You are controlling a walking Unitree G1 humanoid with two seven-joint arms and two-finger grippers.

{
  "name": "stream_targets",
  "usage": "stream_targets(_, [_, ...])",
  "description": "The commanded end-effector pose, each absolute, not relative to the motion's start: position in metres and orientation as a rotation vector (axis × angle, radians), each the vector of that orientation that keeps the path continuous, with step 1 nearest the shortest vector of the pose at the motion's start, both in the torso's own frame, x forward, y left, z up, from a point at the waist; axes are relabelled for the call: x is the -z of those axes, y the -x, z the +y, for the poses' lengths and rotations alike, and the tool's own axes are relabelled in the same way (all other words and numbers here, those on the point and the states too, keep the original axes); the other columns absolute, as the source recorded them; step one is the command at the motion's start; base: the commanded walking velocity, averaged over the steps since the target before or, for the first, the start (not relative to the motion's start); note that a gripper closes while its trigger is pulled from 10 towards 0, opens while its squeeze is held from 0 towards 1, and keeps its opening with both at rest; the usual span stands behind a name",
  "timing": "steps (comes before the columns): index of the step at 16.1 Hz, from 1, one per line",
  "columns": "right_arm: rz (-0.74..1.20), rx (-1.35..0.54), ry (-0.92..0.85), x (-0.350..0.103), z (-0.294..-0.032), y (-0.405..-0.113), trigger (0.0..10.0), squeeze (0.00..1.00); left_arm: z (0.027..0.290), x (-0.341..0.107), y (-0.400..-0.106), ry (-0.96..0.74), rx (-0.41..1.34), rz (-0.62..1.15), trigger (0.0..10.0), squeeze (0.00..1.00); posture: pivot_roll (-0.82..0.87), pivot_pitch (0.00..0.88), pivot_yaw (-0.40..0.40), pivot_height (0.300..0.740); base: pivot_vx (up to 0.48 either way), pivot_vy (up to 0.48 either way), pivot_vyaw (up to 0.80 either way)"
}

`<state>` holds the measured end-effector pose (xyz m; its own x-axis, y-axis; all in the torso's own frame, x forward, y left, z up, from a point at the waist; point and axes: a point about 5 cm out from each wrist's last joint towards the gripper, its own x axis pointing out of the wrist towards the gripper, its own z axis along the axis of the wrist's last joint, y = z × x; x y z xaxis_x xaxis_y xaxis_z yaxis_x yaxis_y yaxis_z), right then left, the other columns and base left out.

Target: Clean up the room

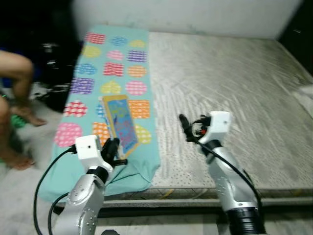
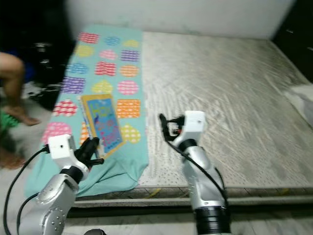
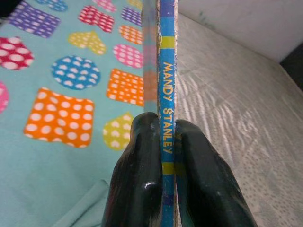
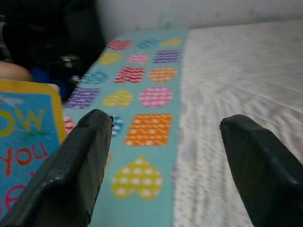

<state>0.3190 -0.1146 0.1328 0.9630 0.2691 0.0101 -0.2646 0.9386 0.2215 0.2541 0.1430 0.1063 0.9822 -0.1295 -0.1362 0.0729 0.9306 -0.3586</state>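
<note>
At far left I note a person's bare leg (image 1: 17,83). My left gripper (image 3: 163,156) has its jaws pinching the blue book (image 1: 120,123) over the teal patterned blanket (image 1: 117,58). My right gripper (image 4: 163,156), jaws spread, hovers above the bed (image 1: 234,88).

The bed's mattress (image 1: 230,93) wears a pale, matt quilted cloth with a fine raised stitch. Along its left side lies a soft teal blanket (image 1: 117,73), matt, printed with dotted shapes in many colours. The picture book (image 1: 121,122) has a glossy card cover and spine. The left claw (image 3: 158,179) has smooth, shiny black plastic fingers; the arm behind it is brushed silver metal.
</note>
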Motion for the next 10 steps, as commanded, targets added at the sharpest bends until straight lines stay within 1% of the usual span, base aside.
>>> stream_targets(1, [0.021, -0.240, -0.206, -0.1307, -0.1260, -0.3192, 10.0, 0.00, 0.1336, -0.1104, -0.2556, 0.374, 0.141, 0.150, 10.0, 0.00, 0.03, 0.094, -0.082, 0.740, 0.000, -0.300, 0.00])
stream_targets(4, [0.024, -0.236, -0.200, -0.1299, -0.1267, -0.3198, 10.0, 0.00, 0.1330, -0.1105, -0.2563, 0.380, 0.145, 0.153, 10.0, 0.00, 0.02, 0.090, -0.083, 0.740, 0.000, -0.354, 0.00])
stream_targets(10, [0.023, -0.237, -0.192, -0.1291, -0.1273, -0.3210, 10.0, 0.00, 0.1317, -0.1109, -0.2575, 0.384, 0.154, 0.153, 10.0, 0.00, 0.03, 0.083, -0.084, 0.740, 0.000, -0.414, 0.00])
